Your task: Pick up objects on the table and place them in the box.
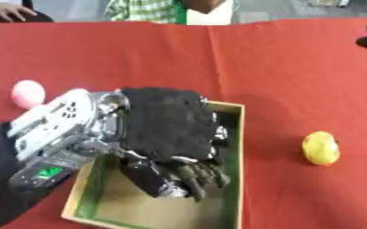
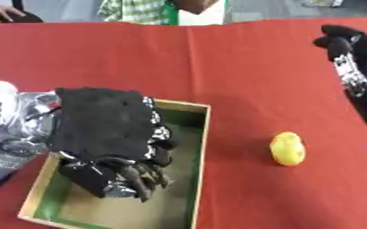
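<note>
Covering the table, the red surface (image 1: 280, 67) runs from the near edge to the far edge; on it, low and left of centre, sits an open box (image 1: 235, 134) with pale wooden walls, a green inner lining and a bare brownish floor; over that box hangs the left robot hand (image 1: 167, 129), back of the palm upward, its arm coming in from the lower left with a silver wrist section, its fingers (image 1: 206, 176) curled downward into the box's interior; whether they grip anything I cannot tell, since the palm hides what lies beneath; the right robot hand (image 2: 351, 67) shows at the right edge of the right eye view, well apart from the box, black with silver joints, its fingers extended and relaxed with nothing between them; a yellow, roundish object (image 1: 321, 148) rests on the surface to the right of the box, near it but clear of its wall; a pink, roundish object (image 1: 27, 94) lies at the left side, just beyond the left arm's wrist.
</note>
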